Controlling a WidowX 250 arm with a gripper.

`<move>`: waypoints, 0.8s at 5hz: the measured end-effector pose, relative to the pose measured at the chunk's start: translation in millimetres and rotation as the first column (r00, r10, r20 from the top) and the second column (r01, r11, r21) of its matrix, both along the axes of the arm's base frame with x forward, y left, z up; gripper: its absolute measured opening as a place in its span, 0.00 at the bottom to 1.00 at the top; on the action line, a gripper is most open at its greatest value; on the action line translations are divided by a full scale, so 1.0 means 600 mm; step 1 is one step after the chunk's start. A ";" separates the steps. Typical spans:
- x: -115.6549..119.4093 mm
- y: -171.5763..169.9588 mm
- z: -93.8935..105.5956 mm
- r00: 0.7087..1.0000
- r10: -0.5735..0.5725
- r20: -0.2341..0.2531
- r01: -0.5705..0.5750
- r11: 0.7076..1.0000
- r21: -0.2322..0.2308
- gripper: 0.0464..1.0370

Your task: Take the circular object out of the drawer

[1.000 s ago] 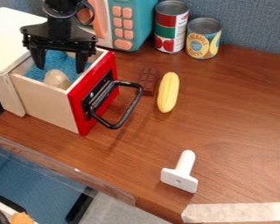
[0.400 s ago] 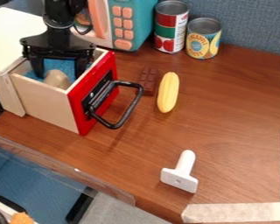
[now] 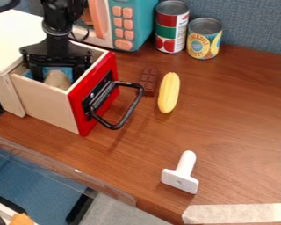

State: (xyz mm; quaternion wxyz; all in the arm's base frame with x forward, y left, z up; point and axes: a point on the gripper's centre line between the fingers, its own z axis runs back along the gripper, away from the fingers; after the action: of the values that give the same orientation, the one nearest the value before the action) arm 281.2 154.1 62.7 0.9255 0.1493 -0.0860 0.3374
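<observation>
The fingers (image 3: 79, 69) of the black two-finger gripper (image 3: 58, 74) stood apart, lower over the red-fronted, pale wooden drawer (image 3: 46, 102) than before. Between them in the camera view, the rounded tan object (image 3: 58, 80) lay inside, near the drawer's side wall.

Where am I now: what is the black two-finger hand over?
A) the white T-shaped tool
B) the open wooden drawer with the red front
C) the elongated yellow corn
B: the hand hangs over the drawer, its open fingers apart around the rounded tan object inside.
</observation>
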 end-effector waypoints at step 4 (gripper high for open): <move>-0.001 -0.002 0.029 1.000 0.001 0.024 0.000 0.998 -0.061 0.70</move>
State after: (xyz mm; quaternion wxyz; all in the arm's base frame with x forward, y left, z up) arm 280.5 152.8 80.3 0.9283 0.1171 -0.0870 0.3419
